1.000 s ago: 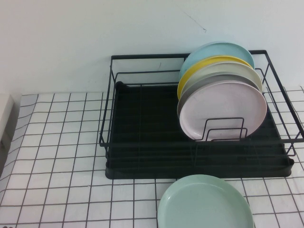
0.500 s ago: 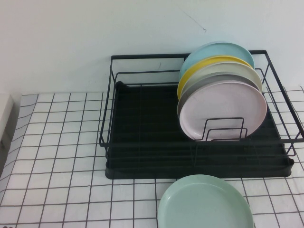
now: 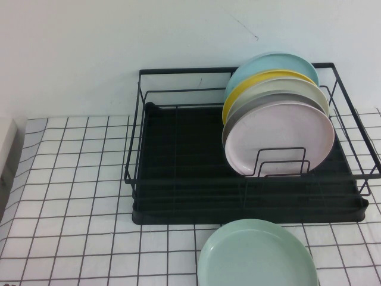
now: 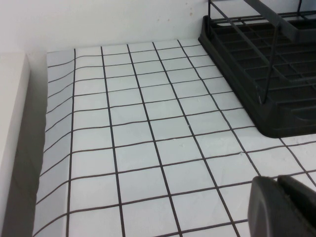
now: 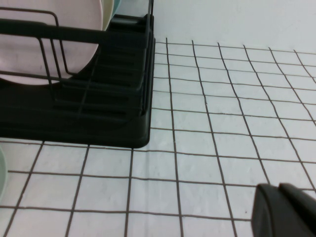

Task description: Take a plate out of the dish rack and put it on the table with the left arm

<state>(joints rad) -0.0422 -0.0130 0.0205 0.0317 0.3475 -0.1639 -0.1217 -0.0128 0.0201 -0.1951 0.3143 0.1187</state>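
Observation:
The mint-green plate lies flat on the gridded white table, just in front of the black dish rack. A sliver of it shows in the right wrist view. Neither arm shows in the high view. My left gripper is shut and empty, low over the table to the left of the rack. My right gripper is shut and empty, over the table to the right of the rack.
Several plates stand upright at the rack's right end: a pale pink one in front, then grey, cream, yellow and a light blue one at the back. A white wall rises behind the rack. A white block borders the table's left edge.

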